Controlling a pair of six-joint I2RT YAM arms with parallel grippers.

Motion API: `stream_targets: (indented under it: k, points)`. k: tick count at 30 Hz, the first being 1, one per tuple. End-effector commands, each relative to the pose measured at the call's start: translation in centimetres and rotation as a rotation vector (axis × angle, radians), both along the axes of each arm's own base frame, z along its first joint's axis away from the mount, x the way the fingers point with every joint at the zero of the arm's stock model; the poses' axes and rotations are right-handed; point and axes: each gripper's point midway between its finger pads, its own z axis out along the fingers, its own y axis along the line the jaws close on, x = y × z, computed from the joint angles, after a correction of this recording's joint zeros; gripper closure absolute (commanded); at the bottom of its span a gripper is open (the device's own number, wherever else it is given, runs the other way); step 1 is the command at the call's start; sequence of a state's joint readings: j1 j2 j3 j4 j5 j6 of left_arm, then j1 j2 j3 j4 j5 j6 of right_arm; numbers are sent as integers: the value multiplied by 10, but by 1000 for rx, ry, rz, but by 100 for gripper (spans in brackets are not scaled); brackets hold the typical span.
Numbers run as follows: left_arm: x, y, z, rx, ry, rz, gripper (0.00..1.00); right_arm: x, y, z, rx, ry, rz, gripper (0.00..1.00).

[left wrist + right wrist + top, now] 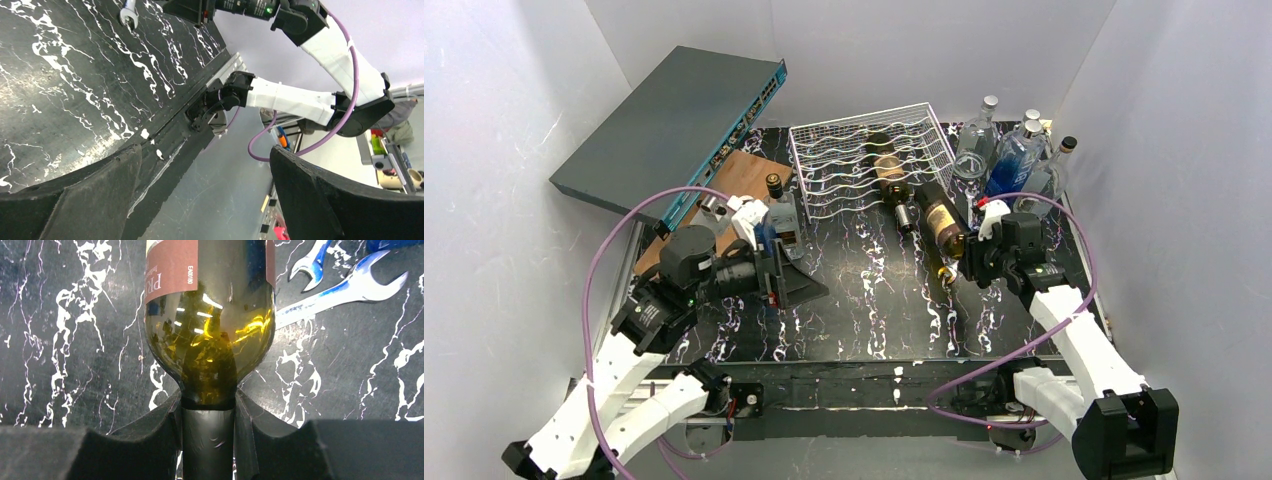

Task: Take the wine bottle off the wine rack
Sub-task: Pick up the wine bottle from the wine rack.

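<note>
The white wire wine rack (854, 160) stands at the back middle of the table, and one dark bottle (886, 165) lies in a cradle on it. A second wine bottle (942, 225), olive green with a reddish label (172, 267), lies aslant just off the rack's front right corner, its base towards the rack. My right gripper (959, 268) is shut on this bottle's black-foiled neck (208, 440), one finger on each side. My left gripper (796, 283) hovers over the table's left half, open with nothing between its fingers (90, 200), pointing rightwards across the table.
A grey network switch (674, 120) leans against the back left wall, above a wooden board (742, 178). Several clear glass bottles (1014, 150) stand at the back right. A clear glass bottle with a dark cap (779, 205) stands by the left arm. Wrenches (345, 290) lie under the held bottle.
</note>
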State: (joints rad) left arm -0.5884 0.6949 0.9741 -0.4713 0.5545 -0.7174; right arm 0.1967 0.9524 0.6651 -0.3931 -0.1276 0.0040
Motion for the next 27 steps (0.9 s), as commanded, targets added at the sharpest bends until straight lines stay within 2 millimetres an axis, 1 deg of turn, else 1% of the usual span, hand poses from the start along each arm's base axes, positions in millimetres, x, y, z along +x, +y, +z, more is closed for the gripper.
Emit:
stream_targets:
  k: [1, 8, 12, 16, 21, 27]
  points:
    - [-6, -13, 15, 9, -77, -66, 1, 18, 13, 49, 29, -180, 95, 99]
    - [-12, -36, 3, 120, -118, -160, 1, 11, 17, 64, -5, -194, 194, 99]
    - [-16, -48, -3, 188, -177, -233, 1, 5, 20, 70, -20, -200, 247, 99]
    - [-15, -56, -9, 261, -289, -298, 1, 1, 23, 77, -30, -202, 300, 99]
    - [-10, -66, -20, 348, -412, -348, 1, -3, 23, 84, -62, -211, 357, 99]
    - [-3, -71, -29, 427, -552, -383, 1, -15, 28, 94, -93, -228, 476, 99]
